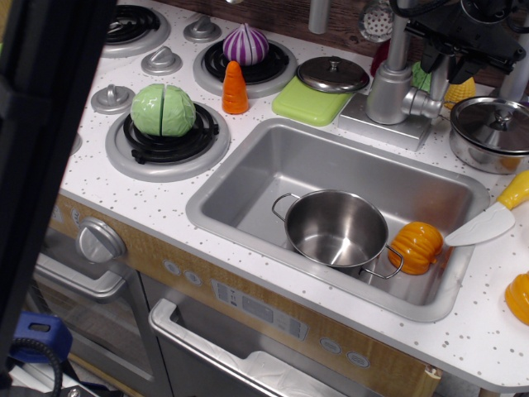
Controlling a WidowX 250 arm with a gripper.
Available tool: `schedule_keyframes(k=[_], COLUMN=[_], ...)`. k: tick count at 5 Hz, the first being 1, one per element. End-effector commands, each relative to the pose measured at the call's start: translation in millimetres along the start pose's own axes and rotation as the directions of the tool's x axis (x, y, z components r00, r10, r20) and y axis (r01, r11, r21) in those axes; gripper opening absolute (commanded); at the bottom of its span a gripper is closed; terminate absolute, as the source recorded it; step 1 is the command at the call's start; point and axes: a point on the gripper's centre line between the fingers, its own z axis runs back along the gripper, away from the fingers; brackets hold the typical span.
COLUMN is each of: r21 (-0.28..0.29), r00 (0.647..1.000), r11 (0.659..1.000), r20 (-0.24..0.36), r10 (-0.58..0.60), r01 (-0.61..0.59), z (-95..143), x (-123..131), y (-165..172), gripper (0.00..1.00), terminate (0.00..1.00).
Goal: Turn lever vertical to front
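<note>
Gripper [450, 51] at 1 o'clock: upper body cut by top edge, finger spread unreadable. Lever [437, 78] mostly visible below it. Faucet [391, 78] pipe cut at top. Dark blurred bar [45, 124] at 9 o'clock hides the counter's left end. Orange toy [519, 298] at 4 o'clock cut by right edge.

Lever [436, 76] stands upright just right of the faucet [392, 78]; black gripper [446, 56] crowds it from above. Right of it, a lidded pot [493, 132] sits near on the counter [124, 194], with a yellow corn [463, 89] behind. Front side open: bare sink [248, 186] corner below. A pan [336, 227] and pumpkin [417, 246] occupy the sink's near half.
</note>
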Motion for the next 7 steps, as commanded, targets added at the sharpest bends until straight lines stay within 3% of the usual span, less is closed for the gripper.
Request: schedule_keyframes(k=[1,3,4,6,7], r21=[-0.090,-0.263,-0.298,-0.279,-0.256], r00=[0.996,0.977,0.974,0.973,0.963], r11=[0.993,0.953,0.944,0.948,0.955], r20=[-0.054,-0.185,-0.210,-0.210,-0.258], r10=[0.066,0.102,0.081,0.094,0.082], r01=[-0.071,-0.150,-0.143,-0.152,-0.150], z=[41,28,16,6,10], x=[0,-19,-25,-39,-42], y=[-2,-1,-3,-22,-29], gripper=[0.00,0.00,0.00,0.00,0.00], terminate=[0.00,0.00,0.00,0.00,1.00])
